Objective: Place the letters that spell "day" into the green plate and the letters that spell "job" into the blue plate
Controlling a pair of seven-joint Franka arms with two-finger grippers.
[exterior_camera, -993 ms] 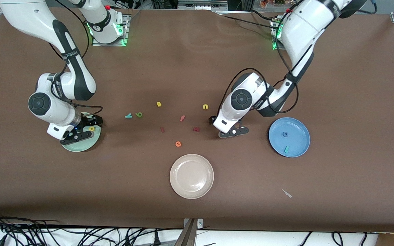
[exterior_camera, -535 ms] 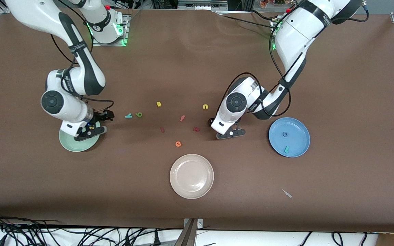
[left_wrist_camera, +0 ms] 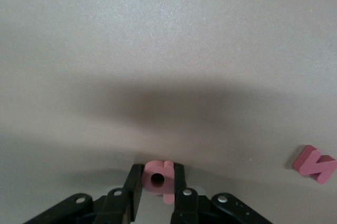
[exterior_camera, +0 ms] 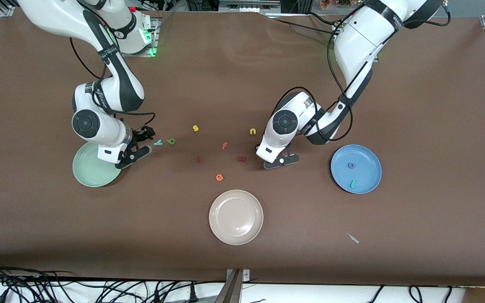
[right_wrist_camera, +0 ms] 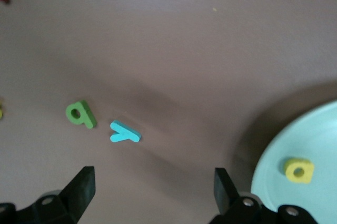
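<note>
The b (left_wrist_camera: 158, 179) sits on the bench, in the middle of the front view, and the left arm hides it there. In the left wrist view it shows low in the frame. The left pincer (exterior_camera: 279, 161) is down at the bench and is clamped on the b, one finger (left_wrist_camera: 136, 190) on each side. A second ago those fingers were wide apart, so the squeeze has just happened. I think the next thing is to lift the b and carry it to the blue plate (exterior_camera: 369, 158), which lies just beside that arm. The o (exterior_camera: 351, 165) and the j (exterior_camera: 352, 184) are already in that plate, so the b would finish "job".

The d (right_wrist_camera: 299, 170) lies in the green plate (exterior_camera: 86, 172). The right pincer (exterior_camera: 141, 144) was over that plate a second ago. Now it has moved off the plate and hangs over the bench near the y (exterior_camera: 158, 142), with its fingers wide apart and nothing in them. The a (exterior_camera: 171, 141) lies just beside the y. Both are on the bench, so "day" needs two more trips, and I guess the y is next.

A red letter (left_wrist_camera: 315, 163) lies near the b and is not part of either word. The b is tiny, so it could slip or tip when it goes up.
</note>
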